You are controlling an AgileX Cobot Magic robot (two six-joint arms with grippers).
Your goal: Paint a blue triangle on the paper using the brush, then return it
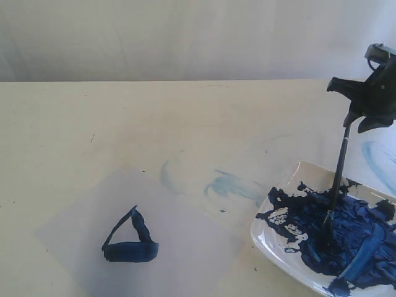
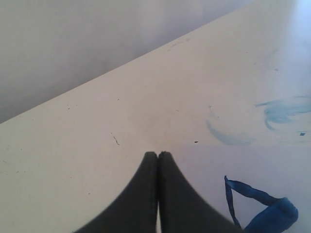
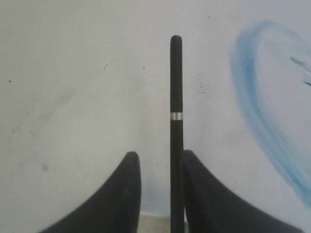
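Observation:
The blue triangle (image 1: 130, 244) is a dark outline with a thick base stroke on the pale paper (image 1: 192, 253) at the front left; the left wrist view also shows this triangle (image 2: 265, 213). The black brush (image 1: 338, 179) stands nearly upright, its tip in the blue paint on the white plate (image 1: 258, 238) at the front right. My right gripper (image 1: 360, 117) surrounds the handle's upper part. In the right wrist view the brush (image 3: 176, 97) leans against one finger of that gripper (image 3: 159, 154), and a gap separates it from the other. My left gripper (image 2: 158, 154) is shut and empty over the table beside the paper.
Pale blue smears (image 1: 232, 185) mark the table between paper and plate, and another smear (image 1: 377, 164) lies behind the plate. The table's far edge meets a grey wall (image 1: 185, 37). The plate runs past the frame's right edge.

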